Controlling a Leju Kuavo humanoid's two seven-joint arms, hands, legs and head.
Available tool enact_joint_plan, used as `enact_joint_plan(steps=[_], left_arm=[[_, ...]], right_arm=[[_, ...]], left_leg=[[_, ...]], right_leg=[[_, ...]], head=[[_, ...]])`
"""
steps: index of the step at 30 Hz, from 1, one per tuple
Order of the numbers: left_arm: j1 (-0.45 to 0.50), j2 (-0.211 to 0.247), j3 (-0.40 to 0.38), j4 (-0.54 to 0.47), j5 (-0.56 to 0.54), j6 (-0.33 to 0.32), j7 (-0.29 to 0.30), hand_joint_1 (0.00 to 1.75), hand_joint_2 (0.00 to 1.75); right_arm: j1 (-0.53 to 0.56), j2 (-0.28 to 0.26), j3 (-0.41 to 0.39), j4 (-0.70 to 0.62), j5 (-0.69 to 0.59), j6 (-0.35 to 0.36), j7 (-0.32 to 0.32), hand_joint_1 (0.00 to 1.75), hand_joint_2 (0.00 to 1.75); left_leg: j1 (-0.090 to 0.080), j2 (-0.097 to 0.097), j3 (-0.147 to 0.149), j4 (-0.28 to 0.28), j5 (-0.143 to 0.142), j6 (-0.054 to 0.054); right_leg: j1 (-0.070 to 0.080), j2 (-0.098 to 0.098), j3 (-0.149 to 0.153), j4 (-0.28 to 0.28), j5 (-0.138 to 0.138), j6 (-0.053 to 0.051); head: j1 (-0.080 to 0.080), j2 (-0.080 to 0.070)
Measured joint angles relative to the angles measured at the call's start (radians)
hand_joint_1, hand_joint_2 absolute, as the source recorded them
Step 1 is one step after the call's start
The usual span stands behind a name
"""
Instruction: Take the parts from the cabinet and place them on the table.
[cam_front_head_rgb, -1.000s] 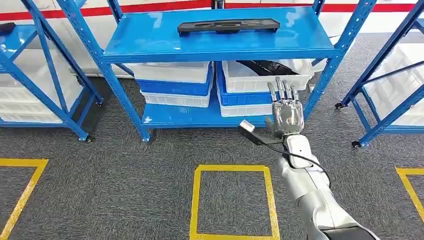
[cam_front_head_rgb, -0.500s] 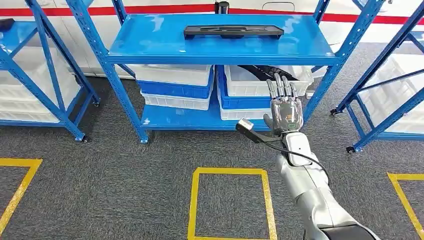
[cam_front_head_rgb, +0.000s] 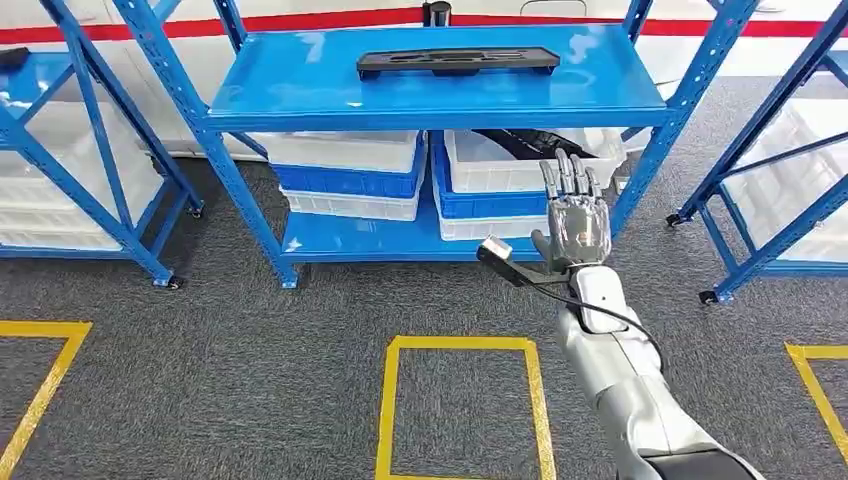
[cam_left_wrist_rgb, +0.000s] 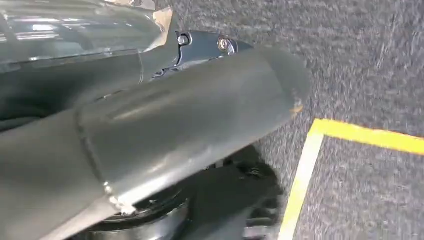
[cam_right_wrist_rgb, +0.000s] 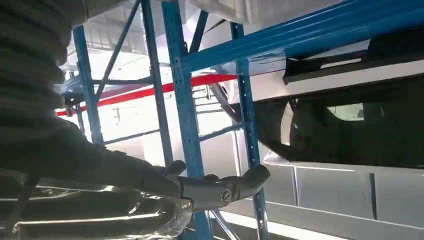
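A long black part (cam_front_head_rgb: 457, 62) lies flat on the top shelf of the blue rack (cam_front_head_rgb: 420, 102). A second black part (cam_front_head_rgb: 520, 137) lies in a white bin (cam_front_head_rgb: 480, 170) on the lower shelf. My right hand (cam_front_head_rgb: 575, 220) is raised in front of that bin, below the top shelf, fingers straight and apart, holding nothing. The right wrist view looks past my right hand (cam_right_wrist_rgb: 150, 190) at a blue upright (cam_right_wrist_rgb: 182, 90) and a dark part (cam_right_wrist_rgb: 350, 125) under the shelf. A large part of my left hand (cam_left_wrist_rgb: 210, 44) hangs over the carpet, a finger plainly seen.
White and blue bins (cam_front_head_rgb: 350, 170) are stacked on the lower shelf. More blue racks stand at the left (cam_front_head_rgb: 90, 150) and at the right (cam_front_head_rgb: 770, 180). A yellow square (cam_front_head_rgb: 388, 400) is taped on the grey carpet before the rack.
The whole picture has shifted slightly, so the camera moved. My right hand stays raised with its fingers spread before the lower shelf.
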Motion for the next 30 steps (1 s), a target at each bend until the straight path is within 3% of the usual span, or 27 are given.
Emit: enact_joint_plan(steps=[1,2,3,5,6,7,8,10,11,12,13,14,15,16,17,18,19,20,21,22,23,24,26,28,30], left_arm=[[0.002,0.000,0.000,0.000,0.000,0.000,0.000,0.00,0.00],[0.002,0.000,0.000,0.000,0.000,0.000,0.000,0.00,0.00],[0.002,0.000,0.000,0.000,0.000,0.000,0.000,0.00,0.00],[0.001,0.001,0.000,0.000,0.003,0.005,0.000,0.00,0.00],[0.000,0.002,0.001,0.000,0.005,0.008,0.000,0.00,0.00],[-0.002,0.002,0.001,0.000,0.006,0.010,0.000,0.00,0.00],[-0.004,0.002,0.001,0.000,0.006,0.010,-0.001,0.00,0.00],[-0.003,0.001,0.001,0.000,0.006,0.010,-0.002,0.00,0.00],[-0.002,0.000,0.001,0.000,0.006,0.010,-0.002,0.00,0.00],[-0.002,0.000,0.001,0.000,0.006,0.010,-0.002,0.00,0.00],[-0.002,0.000,0.001,0.000,0.006,0.010,-0.002,0.00,0.00],[-0.003,0.001,0.001,0.000,0.008,0.010,-0.002,0.00,0.00],[-0.003,0.001,0.001,0.000,0.008,0.010,-0.003,0.00,0.00],[-0.003,0.000,0.001,0.000,0.008,0.010,-0.003,0.00,0.00],[0.000,-0.001,0.001,0.000,0.008,0.010,-0.003,0.00,0.00],[0.002,-0.002,0.001,0.000,0.008,0.010,-0.003,0.00,0.00],[0.003,-0.002,0.001,0.000,0.008,0.010,-0.003,0.00,0.00],[0.003,-0.002,0.001,0.000,0.008,0.010,-0.003,0.00,0.00],[0.003,-0.002,0.002,0.001,0.008,0.010,-0.003,0.00,0.00],[0.003,-0.002,0.002,0.001,0.008,0.010,-0.003,0.00,0.00],[0.000,-0.002,0.002,0.001,0.008,0.010,-0.003,0.00,0.00],[0.000,-0.002,0.002,0.002,0.008,0.010,-0.003,0.00,0.00],[0.002,0.000,0.002,0.002,0.008,0.009,-0.003,0.00,0.00],[-0.001,0.000,0.002,0.002,0.007,0.009,-0.003,0.00,0.00],[-0.001,0.000,0.002,0.002,0.006,0.006,-0.003,0.00,0.00]], right_arm=[[0.001,0.000,0.000,0.001,0.000,0.000,0.000,0.00,1.75],[0.002,0.000,0.000,0.001,0.000,0.000,0.000,0.00,1.75],[0.001,0.000,0.000,0.001,0.000,0.000,0.000,0.00,1.75],[-0.004,0.003,0.000,0.001,-0.003,0.000,-0.011,0.00,1.75],[-0.010,0.005,0.000,0.002,-0.003,0.000,-0.015,0.00,1.75],[-0.017,0.006,0.000,0.004,-0.003,0.000,-0.016,0.00,1.75],[-0.023,0.008,0.000,0.006,-0.002,0.000,-0.017,0.00,1.75],[-0.025,0.010,0.000,0.008,-0.002,0.000,-0.017,0.00,1.75],[-0.025,0.010,0.000,0.009,0.000,0.000,-0.018,0.00,1.75],[-0.028,0.010,0.000,0.010,-0.001,0.000,-0.018,0.00,1.75],[-0.031,0.011,0.000,0.012,-0.001,0.000,-0.018,0.00,1.75],[-0.030,0.013,0.000,0.013,-0.001,0.000,-0.018,0.00,1.75],[-0.028,0.012,0.000,0.016,-0.002,0.000,-0.018,0.00,1.75],[-0.026,0.011,-0.001,0.019,-0.002,0.000,-0.018,0.00,1.75],[-0.025,0.011,-0.001,0.022,-0.002,0.000,-0.018,0.00,1.75],[-0.024,0.011,-0.001,0.024,-0.002,0.000,-0.018,0.00,1.75],[-0.024,0.011,-0.001,0.025,-0.002,0.000,-0.018,0.00,1.75],[-0.025,0.011,-0.001,0.025,-0.002,0.000,-0.018,0.00,1.75],[-0.025,0.011,-0.001,0.026,-0.002,0.000,-0.018,0.00,1.75],[-0.026,0.012,-0.001,0.029,-0.001,0.000,-0.018,0.00,1.75],[-0.026,0.012,-0.001,0.031,-0.001,0.000,-0.018,0.00,1.75],[-0.024,0.012,-0.001,0.031,0.000,0.000,-0.018,0.00,1.75],[-0.030,0.013,-0.002,0.034,0.000,0.000,-0.011,0.00,1.75],[-0.044,0.016,-0.002,0.038,0.000,0.000,-0.008,0.00,1.75],[-0.048,0.018,-0.002,0.043,0.000,0.000,-0.008,0.00,1.75]], left_leg=[[0.003,0.000,-0.032,0.051,-0.006,-0.002],[0.003,0.000,-0.028,0.036,0.015,-0.001],[0.003,0.000,-0.002,-0.025,0.057,0.000],[0.002,0.001,0.094,-0.209,0.137,0.014],[-0.001,0.004,0.122,-0.268,0.134,0.022],[-0.007,0.005,0.123,-0.268,0.127,0.026],[-0.010,0.005,0.124,-0.270,0.124,0.032],[-0.011,0.001,0.128,-0.284,0.124,0.050],[-0.006,-0.001,0.151,-0.290,0.134,0.063],[-0.007,-0.001,0.157,-0.289,0.133,0.067],[-0.008,-0.001,0.159,-0.289,0.133,0.070],[-0.010,-0.001,0.159,-0.289,0.131,0.072],[-0.011,-0.003,0.159,-0.288,0.129,0.075],[-0.013,-0.005,0.161,-0.288,0.126,0.075],[-0.014,-0.006,0.165,-0.287,0.122,0.074],[-0.015,-0.007,0.171,-0.287,0.116,0.072],[-0.015,-0.008,0.180,-0.287,0.110,0.069],[-0.015,-0.008,0.191,-0.287,0.103,0.065],[-0.016,-0.008,0.193,-0.287,0.095,0.060],[-0.020,-0.008,0.198,-0.284,0.091,0.055],[-0.021,-0.007,0.194,-0.287,0.085,0.047],[-0.021,-0.006,0.200,-0.277,0.084,0.044],[-0.019,-0.005,0.200,-0.263,0.072,0.035],[-0.013,-0.002,0.144,-0.166,0.064,0.022],[-0.003,-0.001,0.046,-0.019,0.010,0.007]], right_leg=[[0.000,0.000,0.000,0.000,0.000,0.000],[0.000,0.000,0.001,0.000,-0.001,0.000],[-0.001,0.001,0.002,0.000,-0.005,0.000],[-0.001,0.001,0.007,-0.001,-0.007,0.003],[0.001,0.001,0.009,-0.001,-0.009,0.006],[0.009,0.002,0.009,-0.004,-0.014,0.014],[0.005,0.002,0.012,-0.011,-0.014,0.022],[0.012,0.001,0.021,0.007,0.010,0.045],[0.012,0.000,0.009,0.014,-0.007,0.044],[0.011,-0.001,0.004,0.042,-0.026,0.035],[0.011,-0.002,-0.024,0.099,-0.050,0.031],[0.010,-0.001,-0.071,0.181,-0.084,0.025],[0.010,-0.001,-0.122,0.265,-0.111,0.029],[0.011,-0.001,-0.157,0.312,-0.121,0.034],[0.011,-0.001,-0.166,0.306,-0.112,0.038],[0.011,-0.002,-0.149,0.252,-0.081,0.047],[0.011,-0.002,-0.111,0.161,-0.034,0.061],[0.010,-0.002,-0.068,0.061,0.016,0.069],[0.010,-0.005,-0.044,-0.011,0.049,0.065],[0.019,-0.005,-0.047,-0.014,0.014,0.043],[0.024,-0.005,-0.031,-0.011,0.009,0.025],[0.019,-0.004,-0.037,-0.016,0.026,0.016],[0.007,0.001,-0.016,-0.012,0.024,0.001],[0.007,0.001,-0.003,-0.012,0.014,-0.013],[0.007,0.001,0.008,-0.013,0.000,-0.020]], head=[[0.000,0.000],[0.000,0.000],[-0.001,0.000],[-0.002,0.000],[0.000,0.000],[0.001,0.000],[0.000,0.000],[0.002,0.000],[0.001,0.000],[0.007,0.000],[0.009,0.000],[0.008,0.000],[0.010,0.000],[0.011,0.000],[0.011,0.000],[0.012,0.000],[0.012,0.000],[0.013,0.000],[0.015,0.000],[0.011,0.000],[0.014,0.000],[0.010,0.000],[0.010,0.000],[0.006,0.000],[0.004,0.000]])
